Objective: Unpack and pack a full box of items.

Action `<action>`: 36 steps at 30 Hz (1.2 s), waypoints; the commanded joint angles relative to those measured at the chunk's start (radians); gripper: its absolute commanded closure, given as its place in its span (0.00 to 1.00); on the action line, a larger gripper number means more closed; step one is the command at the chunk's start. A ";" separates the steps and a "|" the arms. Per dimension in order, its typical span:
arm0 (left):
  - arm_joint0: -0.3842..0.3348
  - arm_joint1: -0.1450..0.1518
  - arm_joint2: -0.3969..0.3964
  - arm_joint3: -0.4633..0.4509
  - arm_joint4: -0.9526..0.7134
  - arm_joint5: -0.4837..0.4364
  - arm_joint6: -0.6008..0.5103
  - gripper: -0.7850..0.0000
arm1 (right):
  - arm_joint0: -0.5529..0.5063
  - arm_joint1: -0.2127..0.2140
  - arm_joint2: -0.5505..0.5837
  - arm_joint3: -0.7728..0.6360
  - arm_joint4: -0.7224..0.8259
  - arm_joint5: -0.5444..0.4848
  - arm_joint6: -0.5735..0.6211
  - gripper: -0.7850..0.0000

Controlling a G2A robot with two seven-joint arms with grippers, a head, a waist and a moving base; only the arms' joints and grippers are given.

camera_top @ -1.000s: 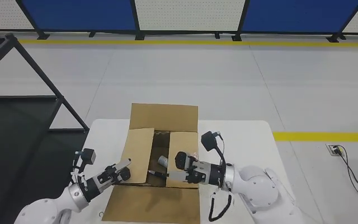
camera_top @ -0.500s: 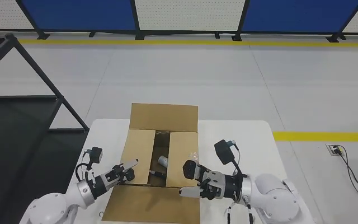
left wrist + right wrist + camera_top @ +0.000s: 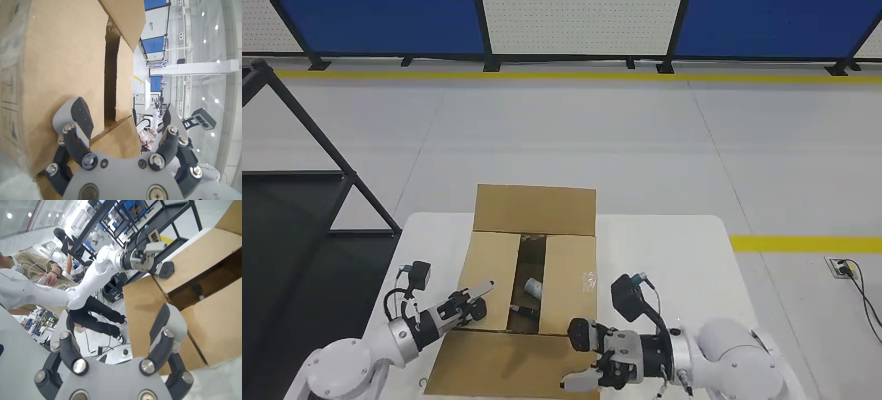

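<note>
A cardboard box (image 3: 535, 290) stands mid-table. Its far flap (image 3: 537, 208) and near flap (image 3: 512, 365) lie folded outward, and its two side flaps lean inward over a narrow gap. In that gap I see a pale cylindrical item (image 3: 531, 288) and a dark item (image 3: 525, 311). My left gripper (image 3: 474, 300) is open at the left flap's near corner; in the left wrist view (image 3: 124, 117) one finger (image 3: 81, 113) is over the left flap. My right gripper (image 3: 579, 357) is open at the near flap's right corner, one finger (image 3: 166, 321) close to the box (image 3: 198, 313).
The white table (image 3: 672, 250) has bare room to the right of the box and a strip to its left. A black metal rack (image 3: 302, 130) stands off the table's left side. A small clear scrap (image 3: 589, 278) lies on the right flap.
My right gripper has drawn back from the right flap toward the table's near edge, beside the near flap. My left gripper has edged in toward the left flap's near corner.
</note>
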 commanded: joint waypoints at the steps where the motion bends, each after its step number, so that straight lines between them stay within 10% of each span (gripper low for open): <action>1: -0.004 0.000 0.004 0.006 -0.001 0.000 0.001 0.00 | -0.021 0.009 0.021 -0.015 0.008 0.005 0.049 0.00; 21: -0.005 0.008 -0.038 -0.004 -0.052 -0.029 0.005 0.00 | -0.159 0.073 0.129 0.014 -0.101 0.078 0.162 0.00; 36: 0.079 0.020 -0.234 -0.036 -0.168 -0.093 0.066 0.00 | -0.062 0.078 -0.053 0.059 -0.033 0.018 0.199 0.00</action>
